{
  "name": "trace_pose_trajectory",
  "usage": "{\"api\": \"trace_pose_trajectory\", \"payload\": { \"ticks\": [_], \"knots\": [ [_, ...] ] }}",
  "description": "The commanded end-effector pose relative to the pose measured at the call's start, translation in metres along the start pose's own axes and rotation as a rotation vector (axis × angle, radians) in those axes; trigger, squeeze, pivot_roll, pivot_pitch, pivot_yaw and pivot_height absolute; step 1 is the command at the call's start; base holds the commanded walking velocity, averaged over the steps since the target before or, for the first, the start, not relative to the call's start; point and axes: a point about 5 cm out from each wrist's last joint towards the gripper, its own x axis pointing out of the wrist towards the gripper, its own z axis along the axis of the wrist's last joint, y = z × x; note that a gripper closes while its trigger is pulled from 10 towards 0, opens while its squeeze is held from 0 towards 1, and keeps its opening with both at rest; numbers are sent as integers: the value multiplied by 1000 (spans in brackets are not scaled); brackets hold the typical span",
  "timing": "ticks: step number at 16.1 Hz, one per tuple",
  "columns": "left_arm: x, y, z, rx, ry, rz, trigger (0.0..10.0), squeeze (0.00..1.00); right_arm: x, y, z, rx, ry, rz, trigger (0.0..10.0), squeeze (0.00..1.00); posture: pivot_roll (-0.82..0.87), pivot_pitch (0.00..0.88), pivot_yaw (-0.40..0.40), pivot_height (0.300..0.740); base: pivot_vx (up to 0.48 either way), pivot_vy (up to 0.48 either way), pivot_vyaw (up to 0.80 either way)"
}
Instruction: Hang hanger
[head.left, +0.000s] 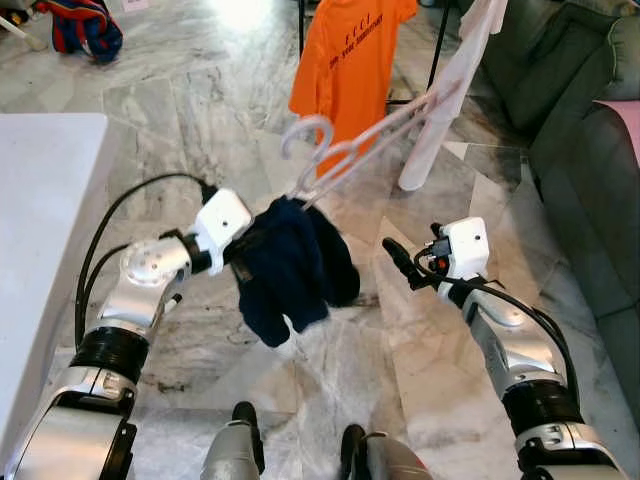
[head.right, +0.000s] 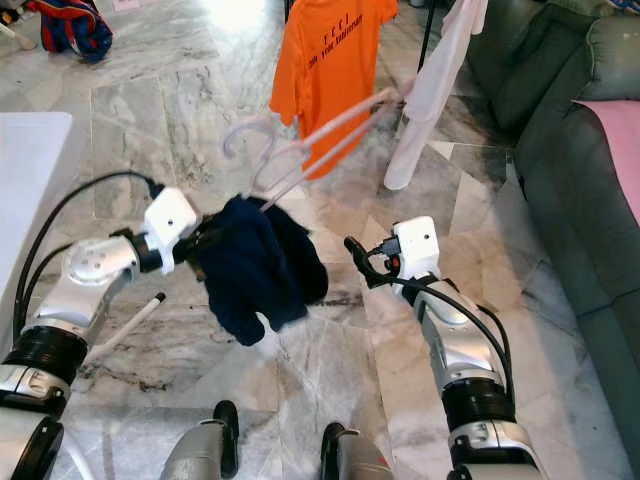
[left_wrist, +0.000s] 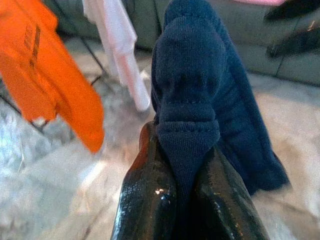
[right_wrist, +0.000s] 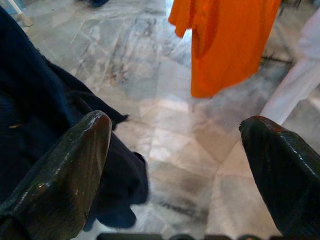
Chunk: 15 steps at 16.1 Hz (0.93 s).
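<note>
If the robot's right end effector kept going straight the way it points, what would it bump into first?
Probably the dark blue garment held by the left end effector; the open right end effector points toward it, though depth is unclear.

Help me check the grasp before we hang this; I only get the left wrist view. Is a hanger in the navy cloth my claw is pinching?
Observer: Yes. The head views show a white hanger sticking up out of the navy garment that the left claw pinches.
Operator: Where is the other arm?
Observer: The right claw hovers open to the garment's right, apart from it.
Operator: Is the hanger hooked on anything?
Observer: No. Its hook is free in the air, short of the orange shirt.
</note>
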Motion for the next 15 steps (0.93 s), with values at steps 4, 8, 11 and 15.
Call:
{"api": "trace_pose_trajectory", "payload": {
  "ticks": [4, 8, 11, 15],
  "knots": [
    [5, -7, 36, 17, -139, -100, 0, 0, 2, 8, -13, 105, 53, 65, 10000, 0, 47, 287, -36, 740, 0, 0, 0],
    [7, -15, 48, 17, -166, -132, 0, 0, 11, 29, -13, 134, 70, 176, 10000, 0, 52, 285, -33, 740, 0, 0, 0],
    [7, -16, 53, 12, -169, -133, 0, 0, 14, 45, -12, 145, 70, 286, 10000, 0, 55, 289, -37, 740, 0, 0, 0],
    [6, -16, 63, 11, -187, -139, 0, 0, 13, 47, -15, 134, 83, 299, 10000, 0, 56, 295, -35, 740, 0, 0, 0]
  ]
}}
